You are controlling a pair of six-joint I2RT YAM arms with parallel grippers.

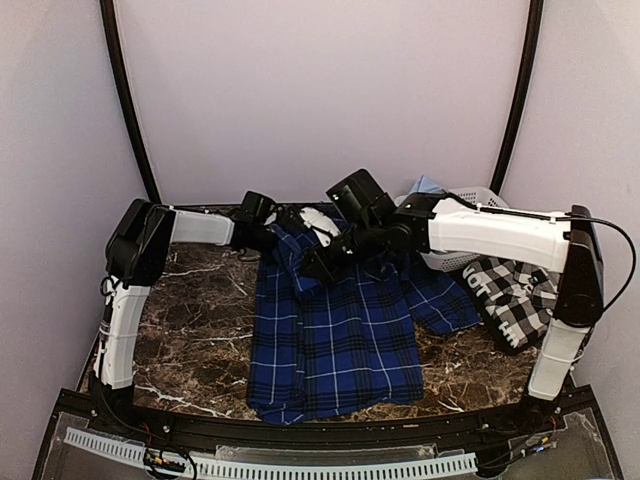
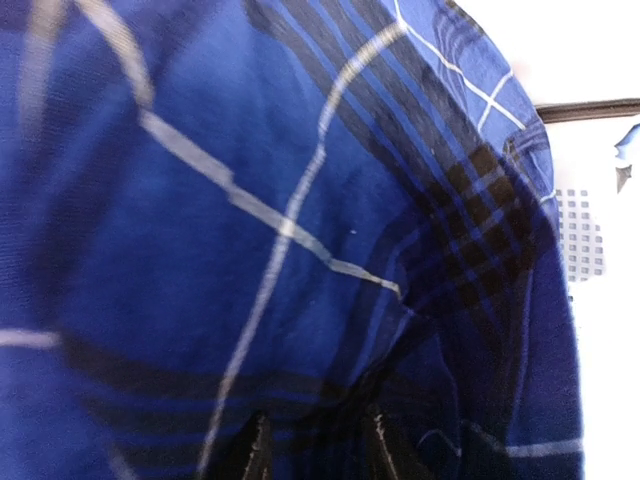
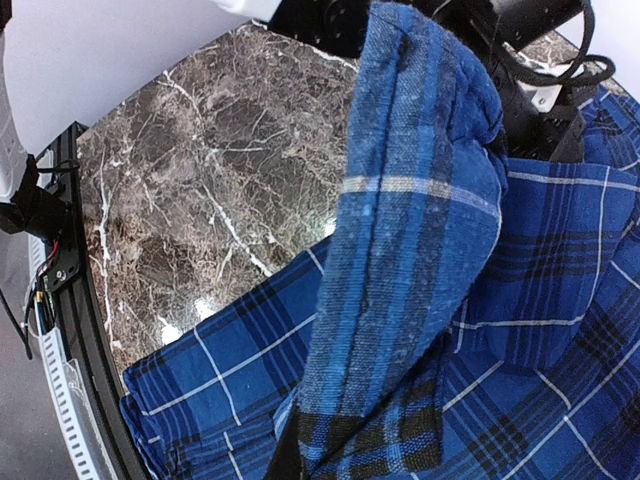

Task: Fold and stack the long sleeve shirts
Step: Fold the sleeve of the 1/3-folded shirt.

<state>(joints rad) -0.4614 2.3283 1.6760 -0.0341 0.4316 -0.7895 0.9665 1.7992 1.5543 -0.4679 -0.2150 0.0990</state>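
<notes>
- While both arms work at the far end of the blue plaid shirt [image 1: 335,340], most of it lies flat on the marble table [image 1: 190,310], hem toward the arm bases; the body is spread and only the left sleeve is lifted.
- Your left gripper [image 1: 283,236] sits at the shirt's far left corner; blue cloth fills its wrist view; the two dark fingers [image 2: 250,452] at the bottom stand a little apart with a thick bunch of fabric between them, so it is part open, and whether it holds the cloth I cannot tell.
- Your right gripper [image 1: 318,265] is fully closed; in its wrist view a narrow stitched band of the shirt runs up from the jaws, so it is pinching thin cloth; that band is the left sleeve.
- Holding the sleeve with the right gripper looks meant to fold it over the body; keep it level or the cloth may skew.
- Your black-and-white check shirt [image 1: 512,295] lies folded at the right edge, near the white basket [image 1: 470,200], apart from the work; already folded, it suggests the task is partly done.
</notes>
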